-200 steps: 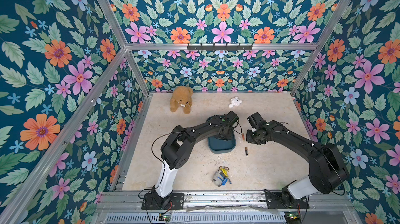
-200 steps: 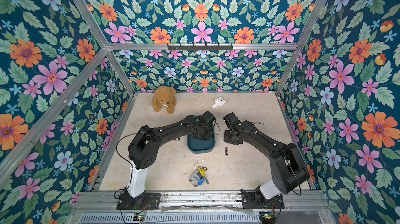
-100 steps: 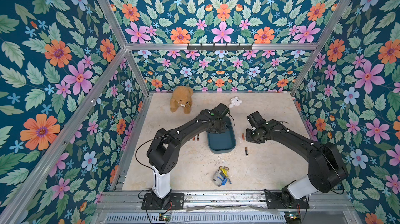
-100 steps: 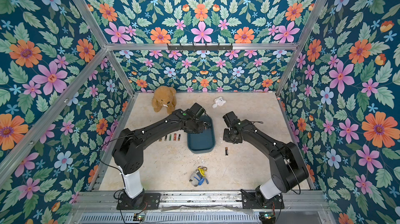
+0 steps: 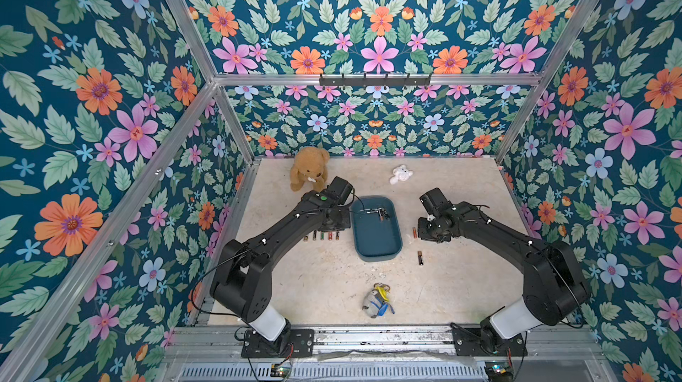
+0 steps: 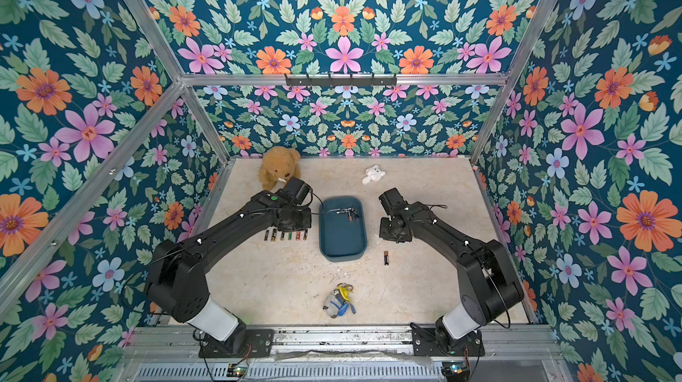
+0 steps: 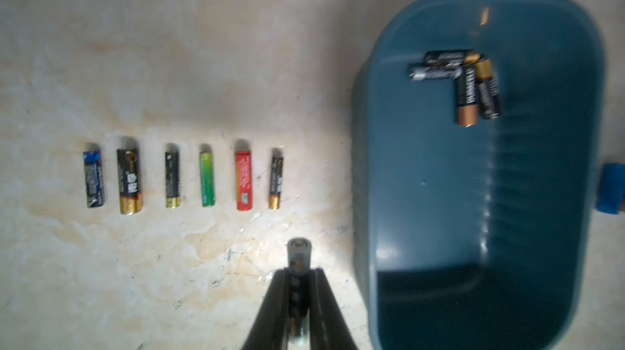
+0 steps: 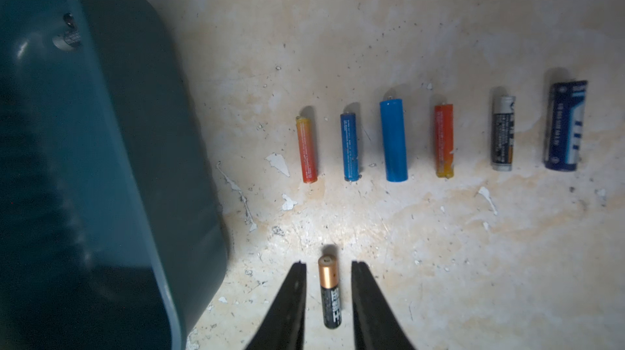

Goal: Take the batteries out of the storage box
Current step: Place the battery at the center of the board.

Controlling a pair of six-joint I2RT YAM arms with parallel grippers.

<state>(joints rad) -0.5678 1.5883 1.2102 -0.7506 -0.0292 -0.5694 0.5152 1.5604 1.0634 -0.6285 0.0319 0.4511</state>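
The left gripper (image 7: 298, 272) is pressed together on a dark battery (image 7: 298, 253). The cell lies along the two black fingers (image 7: 270, 297), with its silvery end poking out past their tips above the bare table (image 7: 152, 280).

The right gripper (image 8: 328, 265) is spread. A black and copper battery (image 8: 329, 292) shows between its fingers (image 8: 294, 284) with a gap on either side, touched by neither. In both top views this cell (image 5: 420, 257) (image 6: 386, 257) lies alone on the table, just off the lower right corner of the storage box (image 5: 376, 251) (image 6: 343, 247).

The box sits in the middle of the table, a little below the frame's centre, between the two arms. Four batteries (image 7: 456, 77) are left in it, bunched and touching near its upper end in the top views (image 5: 376, 211) (image 6: 347, 211).

A row of six batteries (image 5: 321, 236) (image 7: 182, 179) lies just left of the box, under the left wrist. The right wrist view shows a second row of six (image 8: 439, 138) beside the box (image 8: 101, 162), with an orange one nearest its wall
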